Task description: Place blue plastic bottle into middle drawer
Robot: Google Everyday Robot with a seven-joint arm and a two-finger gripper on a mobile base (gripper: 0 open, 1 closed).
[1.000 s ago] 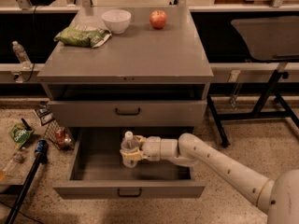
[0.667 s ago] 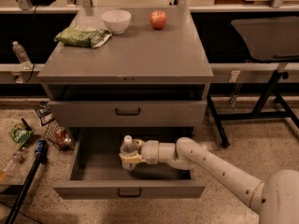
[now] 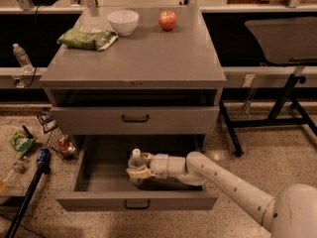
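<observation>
The blue plastic bottle (image 3: 135, 159), clear with a white cap, stands upright inside the open middle drawer (image 3: 101, 176), the lowest drawer of the grey cabinet. My gripper (image 3: 138, 171) reaches into the drawer from the right and is opening around the bottle's body. The fingers hide the bottle's lower part, so I cannot tell whether it rests on the drawer floor. The drawer front with its dark handle (image 3: 136, 205) is pulled out toward the camera.
The drawer above (image 3: 134, 119) is closed. On the cabinet top are a white bowl (image 3: 123, 21), an apple (image 3: 167, 20) and a green bag (image 3: 86, 37). A small bottle (image 3: 22, 57), floor litter (image 3: 20, 143) and a dark pole (image 3: 29, 192) are on the left. Black table legs (image 3: 287, 98) stand on the right.
The arm has shifted slightly. The gripper and bottle are now lower inside the open drawer.
</observation>
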